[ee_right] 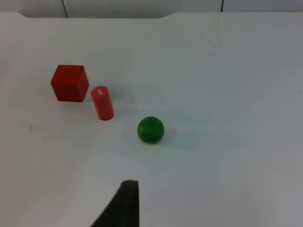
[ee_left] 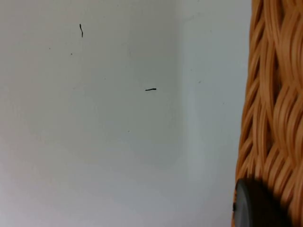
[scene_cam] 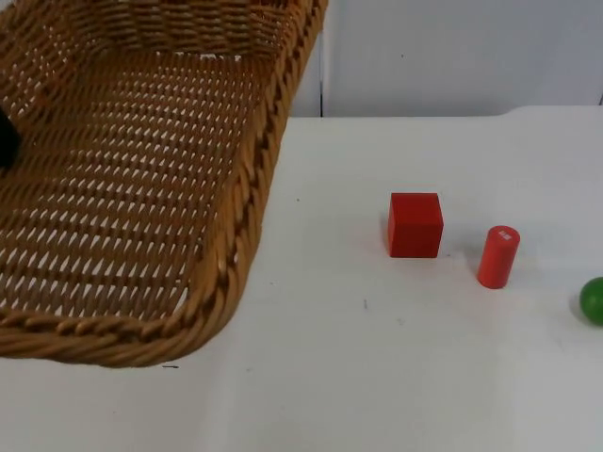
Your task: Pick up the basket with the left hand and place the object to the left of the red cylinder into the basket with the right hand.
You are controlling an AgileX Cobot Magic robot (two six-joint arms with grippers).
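Note:
The woven wicker basket (scene_cam: 141, 188) hangs lifted and tilted over the table's left half, large in the top view. My left gripper (scene_cam: 5, 139) is shut on its far left rim; the left wrist view shows a black fingertip (ee_left: 258, 205) against the basket's woven wall (ee_left: 277, 94). A red cube (scene_cam: 415, 224) sits on the table just left of the upright red cylinder (scene_cam: 497, 256). In the right wrist view the cube (ee_right: 69, 82), the cylinder (ee_right: 102, 102) and a green ball (ee_right: 150, 129) lie ahead of my right gripper (ee_right: 124, 205), which hovers well short of them.
The green ball (scene_cam: 594, 299) rests at the top view's right edge, right of the cylinder. The white table (scene_cam: 377, 377) ends at the grey partition wall (scene_cam: 452, 56) behind. Bare table stretches between the basket and the cube.

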